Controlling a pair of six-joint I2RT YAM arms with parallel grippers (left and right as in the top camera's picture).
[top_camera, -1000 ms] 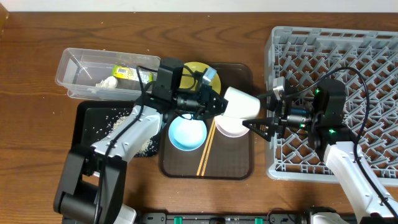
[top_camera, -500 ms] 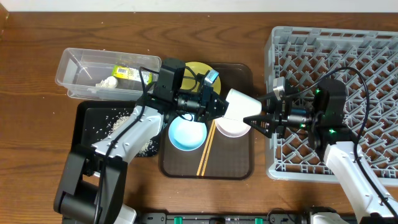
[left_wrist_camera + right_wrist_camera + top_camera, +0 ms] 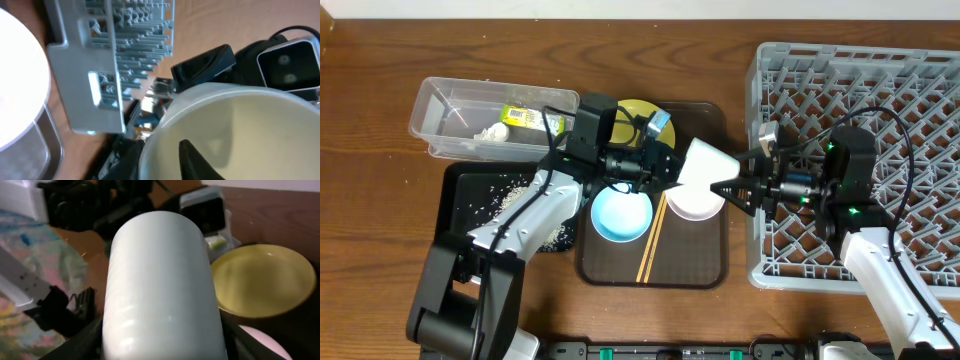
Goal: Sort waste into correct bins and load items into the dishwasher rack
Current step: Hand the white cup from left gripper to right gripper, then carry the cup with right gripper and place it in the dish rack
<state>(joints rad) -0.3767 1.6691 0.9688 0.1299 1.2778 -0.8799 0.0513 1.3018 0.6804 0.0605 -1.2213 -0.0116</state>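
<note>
The pale green cup (image 3: 705,165) hangs on its side above the brown tray, and it fills the left wrist view (image 3: 250,120) and the right wrist view (image 3: 160,280). My left gripper (image 3: 670,165) is opening at its rim, with one finger inside the cup (image 3: 197,160). My right gripper (image 3: 725,187) is closed on the cup's base, with a finger on each side. The white bowl (image 3: 695,207), blue bowl (image 3: 620,215), yellow plate (image 3: 635,110) and two chopsticks (image 3: 653,240) lie on the tray. The grey rack (image 3: 920,80) stands at the right.
The clear tub (image 3: 450,115) at the back left holds the yellow-green wrapper (image 3: 525,117) and white paper (image 3: 492,130). The black tray (image 3: 470,190) in front of it holds rice scraps (image 3: 510,195). The brown serving tray (image 3: 705,260) sits between the bins and the rack.
My right gripper has closed on the cup's base. The left gripper and the cup have stayed almost still.
</note>
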